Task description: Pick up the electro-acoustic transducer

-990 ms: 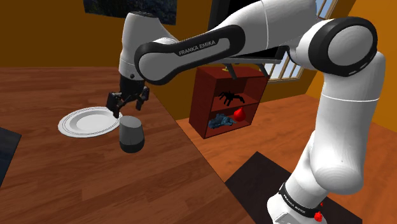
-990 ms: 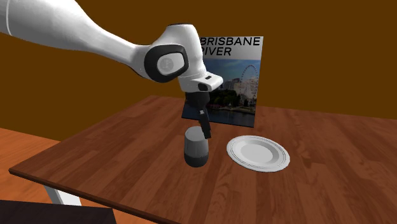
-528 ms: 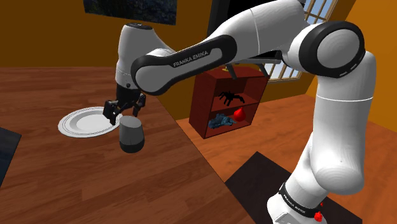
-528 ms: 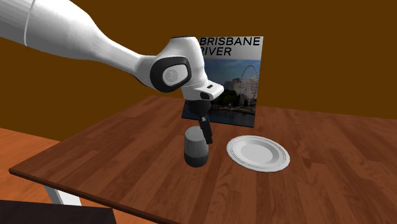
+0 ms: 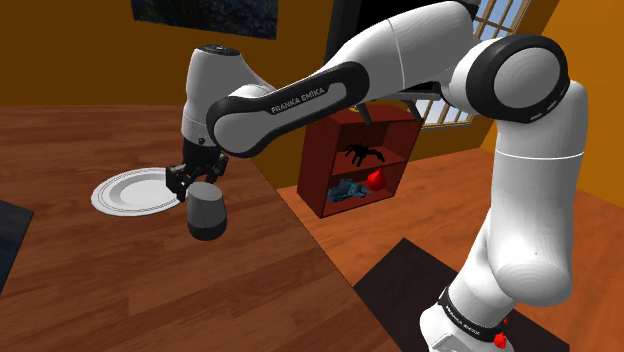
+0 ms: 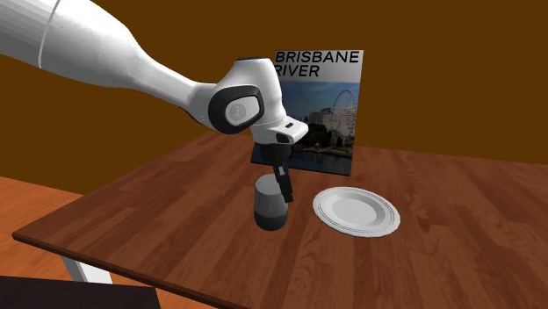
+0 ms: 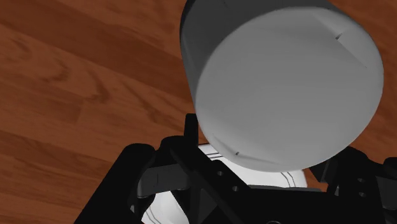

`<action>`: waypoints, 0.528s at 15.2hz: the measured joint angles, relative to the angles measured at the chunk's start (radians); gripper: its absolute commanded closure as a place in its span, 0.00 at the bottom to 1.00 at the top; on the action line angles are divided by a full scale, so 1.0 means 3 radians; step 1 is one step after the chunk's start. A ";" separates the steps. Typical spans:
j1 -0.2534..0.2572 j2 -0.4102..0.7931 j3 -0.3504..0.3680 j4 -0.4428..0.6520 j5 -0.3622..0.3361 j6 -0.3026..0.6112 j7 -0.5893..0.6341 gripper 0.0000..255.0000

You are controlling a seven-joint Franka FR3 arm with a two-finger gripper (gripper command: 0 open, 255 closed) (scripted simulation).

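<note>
The end effector point(image 5: 197, 177), fingers spread, had sunk over the last second until its tips were just to the plate side of the top of the grey speaker point(image 5: 207, 213), which stood upright on the tabletop point(image 5: 110, 290) just beside the white plate point(image 5: 122, 193). A closing grip did not seem due yet. The tabletop's edge ran near on the shoulder view's right; overhead lay open.
</note>
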 measured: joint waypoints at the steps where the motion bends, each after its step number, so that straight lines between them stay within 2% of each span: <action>1: 0.0001 0.0001 0.0000 0.0001 -0.0001 0.0000 0.0001 1.00; 8: -0.0007 -0.0030 0.0010 0.0038 0.0023 -0.0077 -0.0019 1.00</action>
